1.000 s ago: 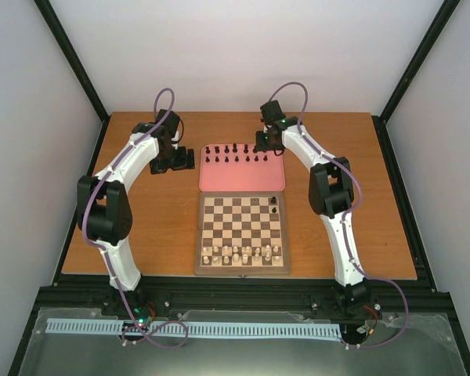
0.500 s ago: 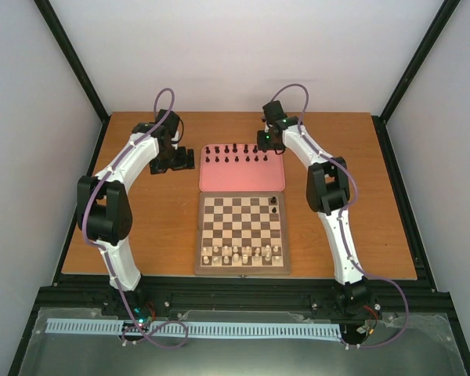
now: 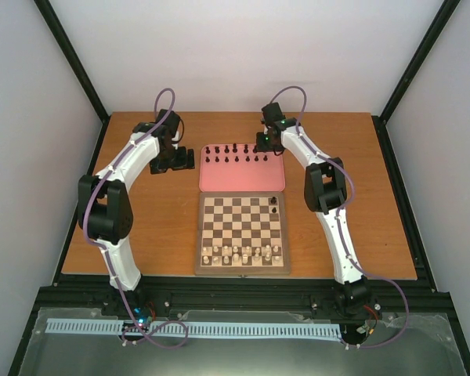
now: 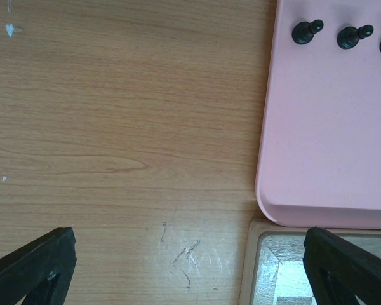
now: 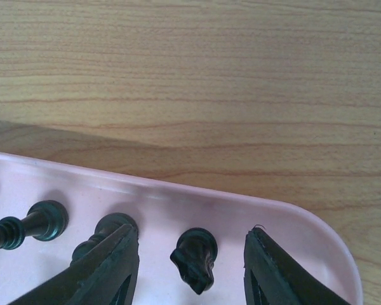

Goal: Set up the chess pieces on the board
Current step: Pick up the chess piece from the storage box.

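Right gripper (image 5: 189,274) fingers spread, black piece (image 5: 194,254) upright between them on pink tray (image 5: 292,235). Left gripper (image 4: 190,267) spread, empty. Two black pieces (image 3: 275,205) on board (image 3: 198,235); rest untransferred.

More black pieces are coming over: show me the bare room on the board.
Free: middle rows of the board, and its far rows left of the two black pieces. Crowded: the near rows, lined with white pieces.

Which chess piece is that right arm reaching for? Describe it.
Look at the pink tray beyond the board, by the rounded corner under the right pincer. The black piece there is the last in its row, the only one between the open fingers.
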Available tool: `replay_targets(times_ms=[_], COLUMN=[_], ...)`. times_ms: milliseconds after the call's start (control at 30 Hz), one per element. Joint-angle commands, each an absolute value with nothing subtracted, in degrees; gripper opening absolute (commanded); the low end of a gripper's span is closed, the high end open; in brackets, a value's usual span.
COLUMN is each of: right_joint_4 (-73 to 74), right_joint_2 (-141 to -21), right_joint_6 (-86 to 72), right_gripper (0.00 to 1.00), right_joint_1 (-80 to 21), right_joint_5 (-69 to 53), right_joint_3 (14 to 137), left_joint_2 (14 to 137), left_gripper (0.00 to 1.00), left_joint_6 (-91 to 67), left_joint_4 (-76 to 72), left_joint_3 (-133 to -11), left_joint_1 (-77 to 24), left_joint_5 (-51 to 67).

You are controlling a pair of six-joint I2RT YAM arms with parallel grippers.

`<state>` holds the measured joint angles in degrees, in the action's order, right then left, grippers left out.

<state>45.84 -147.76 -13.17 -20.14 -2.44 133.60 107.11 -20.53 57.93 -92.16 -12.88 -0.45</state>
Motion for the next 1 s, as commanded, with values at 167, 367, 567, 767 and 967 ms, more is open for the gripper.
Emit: replay_targets(times_ms=[167, 367, 567, 767, 967], right_joint_4=[46.7, 47.0, 46.8, 47.3, 46.1], right_joint_2=[-150.1, -150.7, -150.9, -150.8, -147.7], right_joint_6=[-13.4, -13.4, -12.8, -12.6, -11.3], right_gripper=[0.44, 0.38, 0.29, 0.18, 0.15], right_joint_1=[-19.4, -19.2, -19.1, -19.1, -19.1], right_joint_5=[-2.2, -2.5, -3.1, -3.6, -3.8], right_joint_3=[136.5, 137.3, 137.6, 137.6, 136.4], left_joint_2=[108.5, 109.0, 109.4, 109.5, 109.4], left_gripper=[1.0, 1.0, 1.0, 1.0, 1.0], left_joint_6=[-19.9, -19.8, -19.9, -19.9, -20.0], left_joint_4=[58.7, 58.9, 59.0, 59.0, 58.9], left_joint_3=[-94.8, -95.3, -95.5, -95.7, -95.6], left_joint_1=[-12.9, -12.9, -12.9, -12.9, -12.9], left_joint_5=[-0.9, -0.9, -0.8, -0.5, -0.5])
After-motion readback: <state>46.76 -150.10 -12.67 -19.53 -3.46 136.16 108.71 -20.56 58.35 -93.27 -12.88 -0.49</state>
